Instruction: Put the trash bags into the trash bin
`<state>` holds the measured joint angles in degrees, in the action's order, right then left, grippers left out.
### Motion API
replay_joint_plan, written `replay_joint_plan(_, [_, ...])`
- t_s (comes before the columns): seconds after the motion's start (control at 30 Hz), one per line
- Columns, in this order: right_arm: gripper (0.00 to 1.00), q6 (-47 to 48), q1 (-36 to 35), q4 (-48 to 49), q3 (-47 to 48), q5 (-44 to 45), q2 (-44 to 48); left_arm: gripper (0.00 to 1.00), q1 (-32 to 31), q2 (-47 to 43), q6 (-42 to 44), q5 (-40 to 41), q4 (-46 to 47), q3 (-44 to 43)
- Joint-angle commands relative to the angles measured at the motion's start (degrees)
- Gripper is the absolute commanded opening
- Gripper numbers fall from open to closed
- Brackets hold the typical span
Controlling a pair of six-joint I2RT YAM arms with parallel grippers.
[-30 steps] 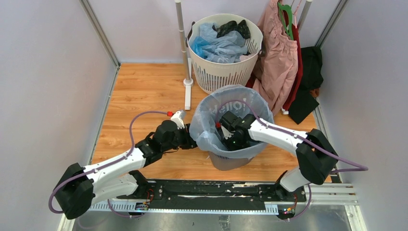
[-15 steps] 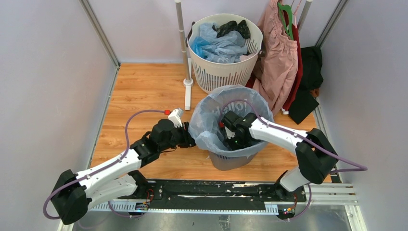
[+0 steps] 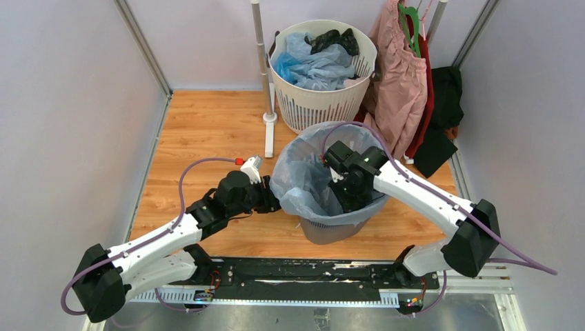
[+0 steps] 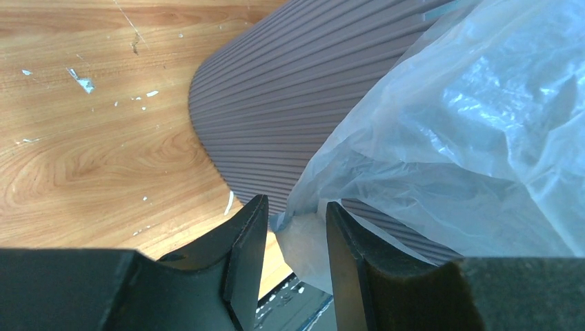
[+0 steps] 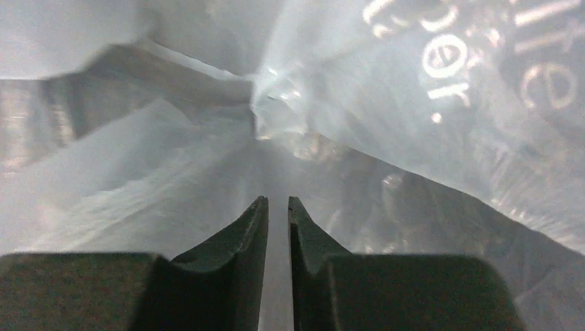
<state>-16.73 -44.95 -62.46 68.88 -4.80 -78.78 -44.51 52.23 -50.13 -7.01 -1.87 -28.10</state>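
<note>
The dark grey trash bin (image 3: 331, 231) stands on the floor between the arms, its ribbed wall (image 4: 290, 103) close in the left wrist view. A pale blue see-through trash bag (image 3: 303, 172) lines it and spills over the rim. My left gripper (image 3: 271, 201) is outside the bin's left side. It stands open (image 4: 293, 203), with the bag's hanging edge (image 4: 303, 234) between the fingers, against the right one. My right gripper (image 3: 348, 202) reaches down inside the bag. Its jaws (image 5: 277, 200) are a narrow gap apart with nothing between them, and lettered plastic (image 5: 428, 103) is all around.
A round white slotted basket (image 3: 321, 103) behind the bin holds more blue plastic (image 3: 314, 65) and dark items. A pink garment (image 3: 400, 89) and dark clothes (image 3: 445, 103) hang at the back right. A white rack pole (image 3: 262, 69) stands left of the basket.
My right gripper went from shut to slightly open, and its arm rose and shifted back-right inside the bin. The left arm edged a little left, then held still.
</note>
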Motion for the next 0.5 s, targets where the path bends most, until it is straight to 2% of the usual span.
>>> replay_joint_plan(0.0, [0.19, -1.8, 0.9, -8.4, -1.4, 8.3, -2.7, 0.42, -0.5, -0.6, 0.4, 0.6, -0.4, -1.4])
replay_joint_plan(0.07, [0.11, -3.1, 0.9, -7.0, -4.4, 7.7, -3.7, 0.42, -0.5, -0.8, 0.5, 0.5, -0.6, -1.4])
replay_joint_plan(0.17, [0.08, -4.8, 0.9, -3.4, -8.7, 6.4, -4.5, 0.42, -0.5, -1.3, 0.7, 0.5, -1.1, -1.5])
replay_joint_plan(0.47, [0.04, -5.6, 0.9, 1.2, -11.4, 2.7, -5.9, 0.42, -0.5, -2.3, 1.0, 0.9, -2.2, -1.8])
